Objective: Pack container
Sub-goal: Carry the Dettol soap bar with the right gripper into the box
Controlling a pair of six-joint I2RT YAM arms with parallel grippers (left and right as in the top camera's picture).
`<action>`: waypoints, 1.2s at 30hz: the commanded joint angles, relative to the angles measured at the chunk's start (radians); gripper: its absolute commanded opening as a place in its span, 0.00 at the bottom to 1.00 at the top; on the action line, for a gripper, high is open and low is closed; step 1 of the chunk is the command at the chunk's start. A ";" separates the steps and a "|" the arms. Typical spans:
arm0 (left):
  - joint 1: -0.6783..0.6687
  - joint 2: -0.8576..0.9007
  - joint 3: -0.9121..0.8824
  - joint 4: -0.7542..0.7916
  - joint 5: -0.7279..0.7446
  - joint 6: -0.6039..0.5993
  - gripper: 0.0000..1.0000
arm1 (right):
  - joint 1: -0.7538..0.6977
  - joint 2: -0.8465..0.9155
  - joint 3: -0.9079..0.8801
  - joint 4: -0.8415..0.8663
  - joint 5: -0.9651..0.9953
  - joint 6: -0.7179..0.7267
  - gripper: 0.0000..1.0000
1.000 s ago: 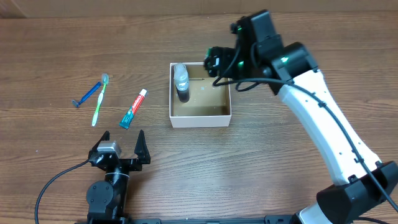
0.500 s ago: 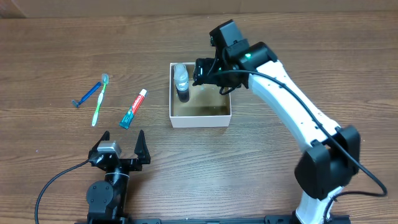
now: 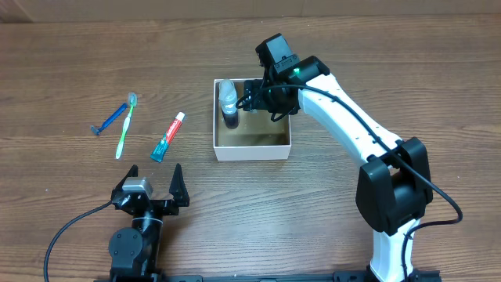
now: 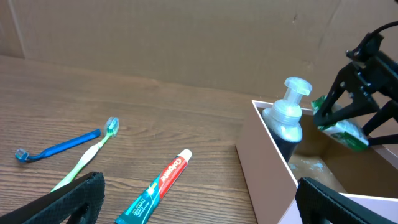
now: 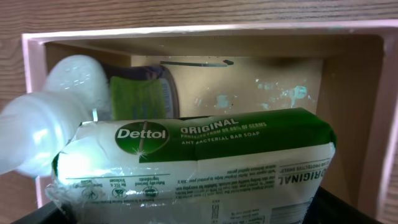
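Observation:
The container [image 3: 252,148] is a white-walled square box with a brown speckled floor, at the table's middle. A pump bottle [image 3: 228,103] with a clear top stands in its left part. My right gripper [image 3: 252,98] is over the box's far side, shut on a green and white Dettol soap bar [image 5: 193,158], held just right of the bottle [image 5: 56,121]. The soap also shows in the left wrist view [image 4: 341,127]. My left gripper [image 3: 153,182] is open and empty near the front edge. A toothpaste tube [image 3: 167,136], green toothbrush [image 3: 125,125] and blue razor [image 3: 111,118] lie left of the box.
Bare wooden table lies right of and in front of the box. A brown cardboard wall [image 4: 186,37] stands behind the table. A black cable [image 3: 70,231] runs from the left gripper's wrist.
My right gripper has moved left with the soap bar, from the box's far right corner to just beside the pump bottle. The left arm has not moved.

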 commanded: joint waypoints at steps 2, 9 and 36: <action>0.006 -0.008 -0.003 0.002 0.007 0.019 1.00 | 0.000 0.015 0.013 0.025 0.014 -0.004 0.83; 0.006 -0.008 -0.003 0.002 0.007 0.019 1.00 | 0.000 0.018 0.013 0.069 0.014 -0.004 0.83; 0.006 -0.008 -0.003 0.002 0.007 0.019 1.00 | 0.000 0.169 0.012 0.077 0.138 -0.011 0.83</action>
